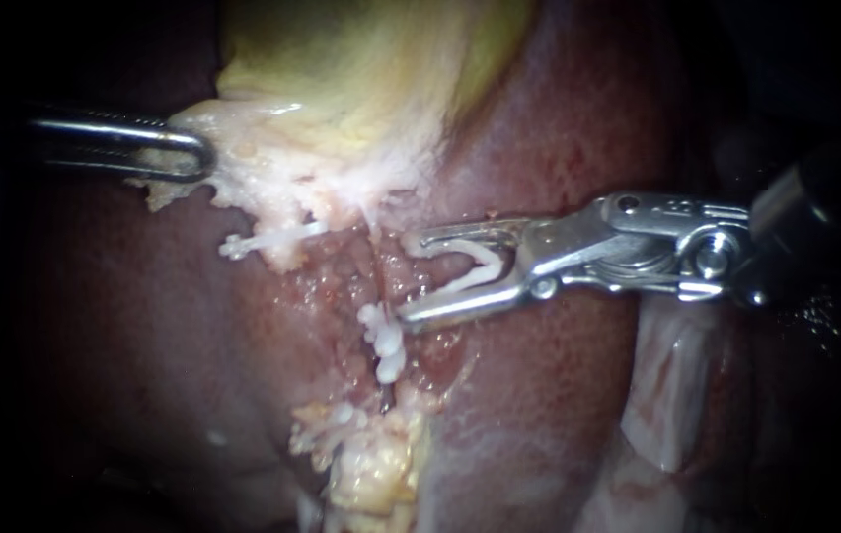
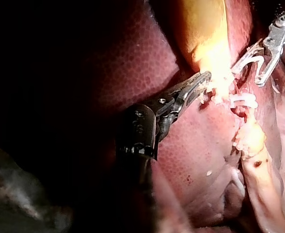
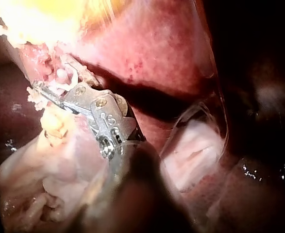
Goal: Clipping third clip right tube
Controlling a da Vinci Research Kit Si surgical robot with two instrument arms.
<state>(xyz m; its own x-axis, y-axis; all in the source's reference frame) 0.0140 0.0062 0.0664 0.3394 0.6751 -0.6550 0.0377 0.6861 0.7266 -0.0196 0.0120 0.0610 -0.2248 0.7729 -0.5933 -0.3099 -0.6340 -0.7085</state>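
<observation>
My right instrument comes in from the right, its jaws wide apart and holding an open white clip between them. Their tips stand just right of a thin tube that runs down a raw groove in the liver. White clips sit on that tube just below the lower jaw tip. Another white clip lies further left. My left instrument is shut on the pale lower edge of the gallbladder. The left wrist view shows the same grip, with the right instrument beyond it.
Dark red liver surrounds the groove. Yellow fatty tissue lies at the groove's lower end. A pale, glistening membrane sits under the right instrument's shaft. In the right wrist view the jaws lie against pale tissue.
</observation>
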